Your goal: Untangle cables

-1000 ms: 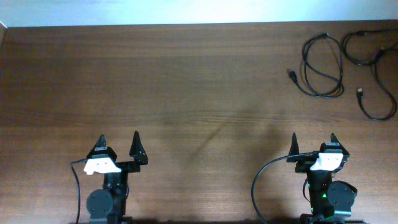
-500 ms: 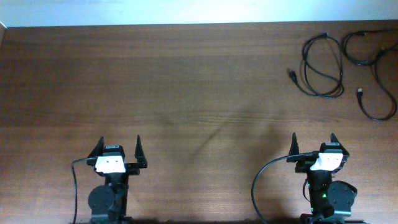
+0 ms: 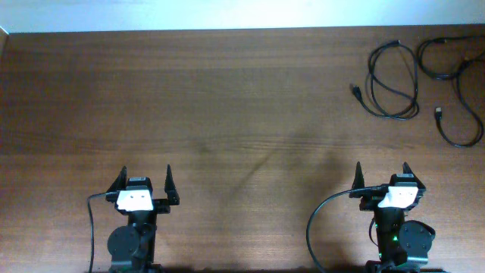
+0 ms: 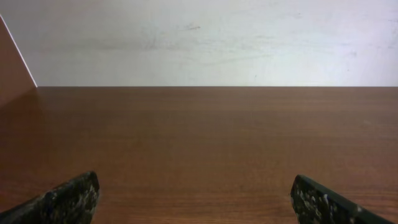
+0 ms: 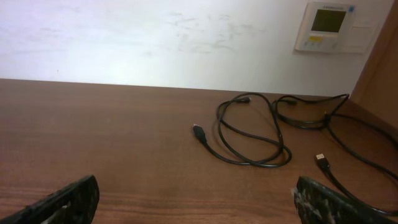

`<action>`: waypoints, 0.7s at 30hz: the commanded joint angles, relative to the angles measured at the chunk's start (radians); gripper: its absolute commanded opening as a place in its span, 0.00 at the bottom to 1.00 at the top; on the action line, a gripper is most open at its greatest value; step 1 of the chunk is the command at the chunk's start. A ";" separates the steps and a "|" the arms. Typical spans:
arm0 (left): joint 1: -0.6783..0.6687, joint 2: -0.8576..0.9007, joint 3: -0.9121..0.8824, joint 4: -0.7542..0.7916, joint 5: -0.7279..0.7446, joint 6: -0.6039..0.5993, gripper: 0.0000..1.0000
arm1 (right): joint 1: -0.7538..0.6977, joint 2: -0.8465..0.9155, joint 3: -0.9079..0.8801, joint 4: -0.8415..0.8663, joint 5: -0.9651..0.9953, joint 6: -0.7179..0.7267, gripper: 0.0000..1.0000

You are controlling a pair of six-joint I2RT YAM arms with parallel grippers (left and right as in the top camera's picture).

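Two thin black cables lie at the table's far right corner. One cable forms a long double loop with a plug toward the middle. The other cable curls beside it on the right and runs near the table edge. Their far ends lie close together; I cannot tell whether they cross. My left gripper stands open near the front left over bare wood. My right gripper stands open at the front right, well short of the cables. Neither holds anything.
The wooden table ends at a white wall at the back. A wall control panel hangs above the cables. A thick black robot wire loops beside the right base, and another beside the left base.
The left gripper turned from an angled pose to face straight ahead and drew back slightly, then held still. The right gripper and the cables have not moved.
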 commanded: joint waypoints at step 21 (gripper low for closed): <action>-0.003 -0.006 -0.001 -0.008 0.014 0.016 0.99 | 0.031 -0.008 -0.005 -0.005 0.008 0.008 1.00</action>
